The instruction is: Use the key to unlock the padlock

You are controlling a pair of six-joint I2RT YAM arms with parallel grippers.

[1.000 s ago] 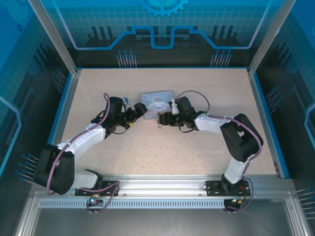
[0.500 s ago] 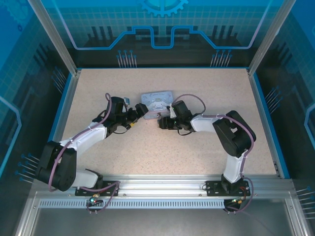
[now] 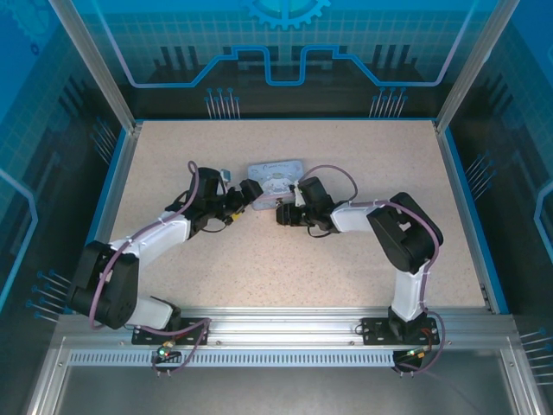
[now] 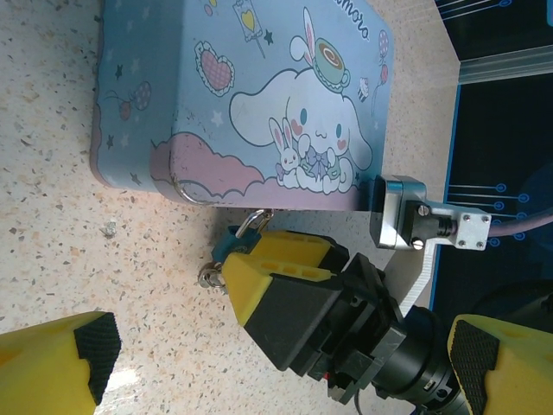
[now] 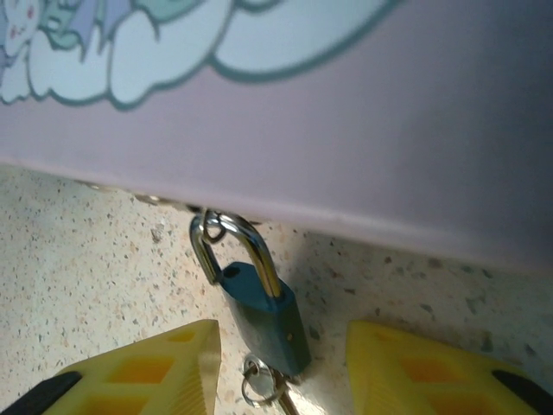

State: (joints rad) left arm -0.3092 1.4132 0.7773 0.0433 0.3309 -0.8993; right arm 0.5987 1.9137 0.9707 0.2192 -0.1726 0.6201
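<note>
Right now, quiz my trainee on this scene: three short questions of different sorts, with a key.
1. True or false: the padlock's shackle is hooked to the edge of the tin.
2. The padlock's body is: A red, B teal, C white.
3. What lies between the open fingers of the right gripper?

Key: 1 true; 2 B; 3 the padlock.

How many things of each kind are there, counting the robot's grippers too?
Pale blue cartoon metal tin: 1
Small teal padlock with silver shackle: 1
Tiny silver key ring: 1
Yellow-fingered grippers, left gripper and right gripper: 2
Total: 5
</note>
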